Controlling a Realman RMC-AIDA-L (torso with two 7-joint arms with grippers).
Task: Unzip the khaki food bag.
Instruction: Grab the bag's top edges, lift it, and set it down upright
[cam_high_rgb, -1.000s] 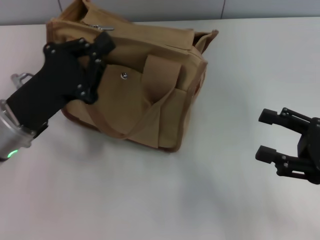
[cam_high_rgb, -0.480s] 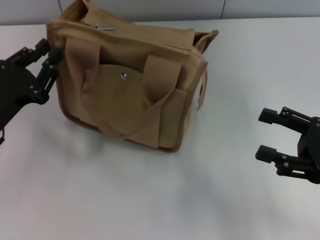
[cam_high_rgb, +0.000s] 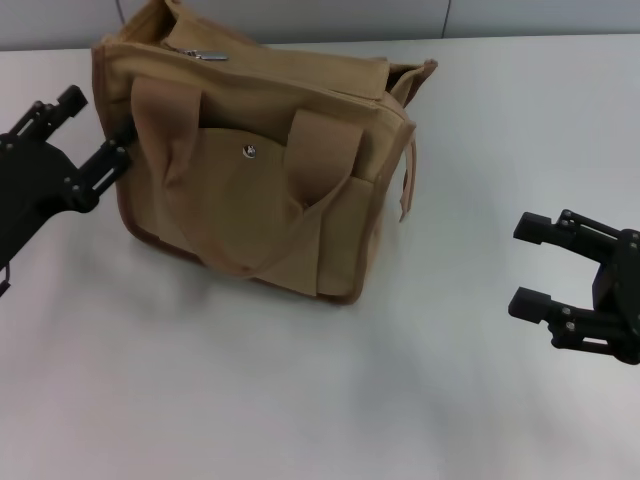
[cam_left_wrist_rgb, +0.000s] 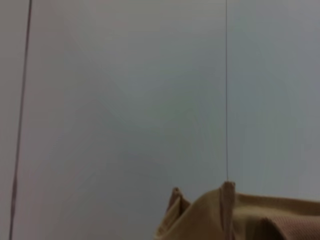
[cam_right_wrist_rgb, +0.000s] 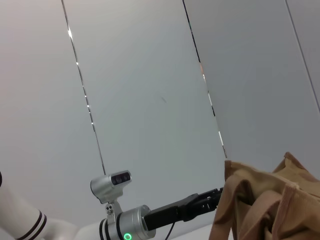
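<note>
Item count, head view:

- Khaki food bag (cam_high_rgb: 265, 170): one.
- Wide strap handles on the bag: two visible, the near handle (cam_high_rgb: 215, 180) draped over the front face and the rear handle (cam_high_rgb: 405, 180) hanging at the right side.
- Silver snap (cam_high_rgb: 248, 151): one, on the front pocket.
- Zipper pull (cam_high_rgb: 205, 54): one, on the top.
- Grippers: two, the left gripper (cam_high_rgb: 90, 130) and the right gripper (cam_high_rgb: 532, 265).
- Table (cam_high_rgb: 300, 400): one.
</note>
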